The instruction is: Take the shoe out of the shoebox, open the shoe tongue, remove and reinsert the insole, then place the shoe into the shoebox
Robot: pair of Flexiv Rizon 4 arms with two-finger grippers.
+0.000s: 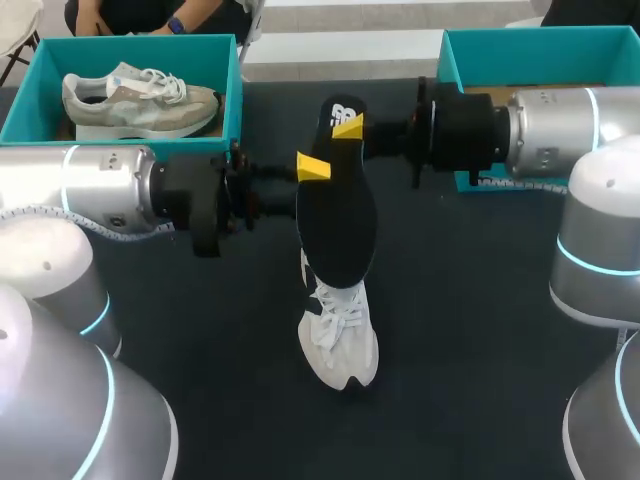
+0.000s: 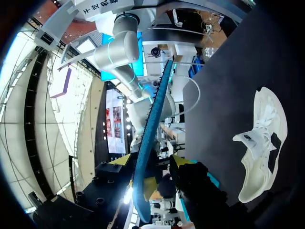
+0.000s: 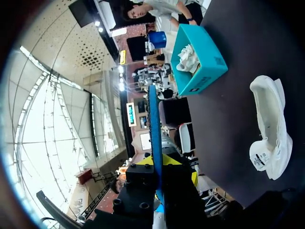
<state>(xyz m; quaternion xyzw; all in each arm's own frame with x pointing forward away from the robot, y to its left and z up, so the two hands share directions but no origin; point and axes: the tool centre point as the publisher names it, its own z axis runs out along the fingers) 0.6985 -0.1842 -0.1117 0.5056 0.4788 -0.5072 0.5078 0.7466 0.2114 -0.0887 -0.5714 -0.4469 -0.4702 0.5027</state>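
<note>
Insole held aloft by both claws

The white shoe (image 1: 340,340) lies on the desk (image 1: 470,340). Above it is the dark insole (image 1: 337,220), with the left claw (image 1: 313,168) clamped on its side edge and the right claw (image 1: 348,127) clamped near its far end.

I could read nothing; the white mark on the insole's (image 1: 337,215) heel, upper centre, was too small.

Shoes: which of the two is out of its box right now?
The white shoe, on the dark table below the held-up insole; the grey shoe sits inside the left teal shoebox.
</note>
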